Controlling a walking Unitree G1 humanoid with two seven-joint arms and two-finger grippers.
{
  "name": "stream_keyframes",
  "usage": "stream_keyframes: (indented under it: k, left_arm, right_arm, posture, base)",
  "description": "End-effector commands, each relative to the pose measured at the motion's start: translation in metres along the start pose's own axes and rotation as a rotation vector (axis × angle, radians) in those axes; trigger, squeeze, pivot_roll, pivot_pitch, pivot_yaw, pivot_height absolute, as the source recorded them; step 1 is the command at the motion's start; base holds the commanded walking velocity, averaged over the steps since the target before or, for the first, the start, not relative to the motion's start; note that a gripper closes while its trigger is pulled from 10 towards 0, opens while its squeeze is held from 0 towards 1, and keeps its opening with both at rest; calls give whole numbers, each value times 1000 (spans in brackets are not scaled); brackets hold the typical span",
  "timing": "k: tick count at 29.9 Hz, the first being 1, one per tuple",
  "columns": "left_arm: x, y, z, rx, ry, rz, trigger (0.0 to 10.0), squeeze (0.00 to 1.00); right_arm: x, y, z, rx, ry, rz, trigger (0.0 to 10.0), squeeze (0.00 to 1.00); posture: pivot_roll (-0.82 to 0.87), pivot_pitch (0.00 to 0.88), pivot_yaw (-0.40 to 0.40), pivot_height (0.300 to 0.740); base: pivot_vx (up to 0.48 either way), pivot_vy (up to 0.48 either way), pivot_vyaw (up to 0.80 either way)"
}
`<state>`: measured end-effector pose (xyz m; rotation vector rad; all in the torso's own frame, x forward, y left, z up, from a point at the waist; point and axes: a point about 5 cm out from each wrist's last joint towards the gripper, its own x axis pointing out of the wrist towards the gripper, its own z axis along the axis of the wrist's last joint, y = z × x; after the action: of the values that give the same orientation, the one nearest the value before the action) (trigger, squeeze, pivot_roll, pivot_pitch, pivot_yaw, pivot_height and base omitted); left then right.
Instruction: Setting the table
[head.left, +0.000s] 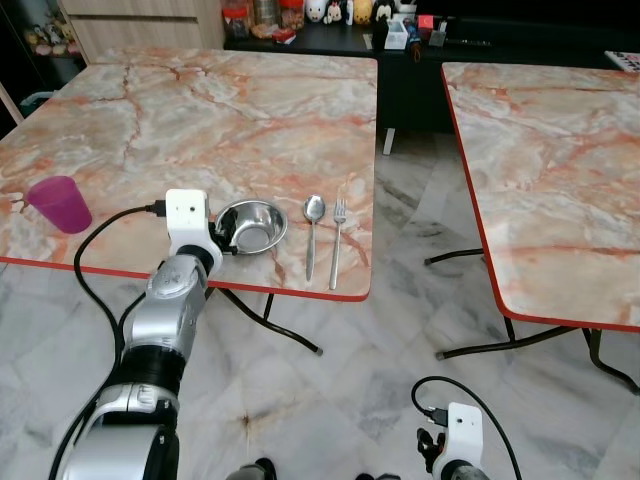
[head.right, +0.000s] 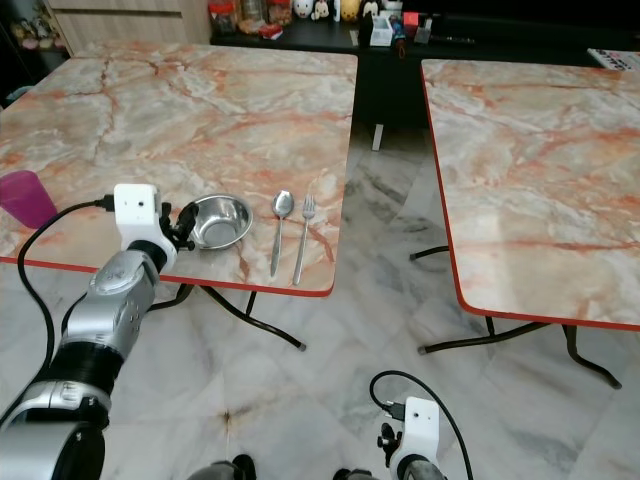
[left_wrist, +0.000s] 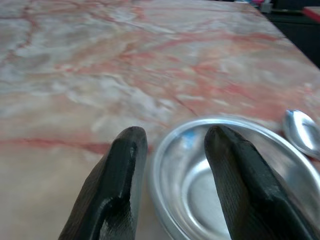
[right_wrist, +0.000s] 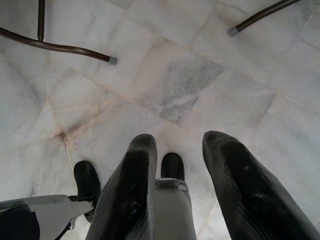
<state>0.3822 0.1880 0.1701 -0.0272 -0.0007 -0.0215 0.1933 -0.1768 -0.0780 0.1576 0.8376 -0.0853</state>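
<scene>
Bright even indoor light, soft shadows, left wrist view blurred

Marble-topped table (head.left: 200, 110), set near its front edge.
On it: purple cup (head.left: 60, 203), steel bowl (head.left: 252, 226), spoon (head.left: 313, 232), fork (head.left: 337, 240).

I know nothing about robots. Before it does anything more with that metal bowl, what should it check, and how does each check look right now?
1. Left gripper straddles the bowl rim, one finger inside, one outside: not ok, still above it.
2. Fingers closed on the rim: not ok, open.
3. Bowl fully on the table: ok.
4. Spoon and fork apart from the bowl: ok.
5. Purple cup upright, well aside: ok.
6. Right gripper low, idle: ok.
</scene>
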Motion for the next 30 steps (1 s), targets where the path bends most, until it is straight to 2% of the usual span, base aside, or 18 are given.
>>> stream_keyframes:
  k: [1, 3, 8, 9, 10, 11, 15, 16, 23, 25, 30]
  left_arm:
    - [4, 8, 5, -21, 3, 37, 10000, 0]
    - [5, 10, 7, -21, 2, 41, 10000, 0]
    - [14, 9, 3, -44, 90, 35, 10000, 0]
    - [14, 9, 3, -40, 101, 37, 10000, 835]
    - [15, 9, 2, -36, 109, 40, 10000, 835]
    - [15, 9, 2, -41, 118, 38, 10000, 1000]
    - [18, 6, 2, -50, 139, 25, 10000, 1000]
    - [18, 5, 2, -47, 147, 14, 10000, 0]
    - [19, 2, -2, -57, 183, -28, 10000, 0]
    - [19, 0, -4, -6, 200, -71, 10000, 0]
    - [18, 2, -5, -18, 219, -61, 10000, 0]
  right_arm:
    - [-1, -1, -4, 11, 13, -5, 10000, 0]
    - [-1, -1, -4, 12, 12, -6, 10000, 0]
    - [-2, -3, -6, 23, 16, -17, 10000, 0]
    - [-2, -3, -6, 24, 15, -17, 10000, 0]
    - [-2, -3, -6, 25, 14, -18, 10000, 0]
    - [-2, -3, -6, 26, 14, -19, 10000, 0]
    - [-2, -5, -5, 31, 11, -23, 10000, 0]
    - [-2, -5, -5, 31, 11, -23, 10000, 0]
    - [-2, -5, -5, 34, 11, -26, 10000, 0]
    - [-1, -3, -3, 35, 8, -19, 10000, 0]
    - [-1, -3, -3, 38, 7, -18, 10000, 0]
  posture:
    - [29, 106, -6, 740]
    - [29, 106, -6, 740]
    - [26, 117, -2, 740]
    - [23, 119, -1, 740]
    - [23, 119, -1, 740]
    - [21, 117, 0, 740]
    - [20, 121, 1, 740]
    - [21, 123, 0, 740]
    - [26, 124, 0, 740]
    - [23, 126, 1, 740]
    - [20, 129, 1, 740]
  base:
    - [0, 0, 0]
    - [0, 0, 0]
    - [0, 0, 0]
    - [0, 0, 0]
    - [0, 0, 0]
    - [0, 0, 0]
    - [0, 0, 0]
    - [0, 0, 0]
    - [0, 0, 0]
    - [0, 0, 0]
    - [0, 0, 0]
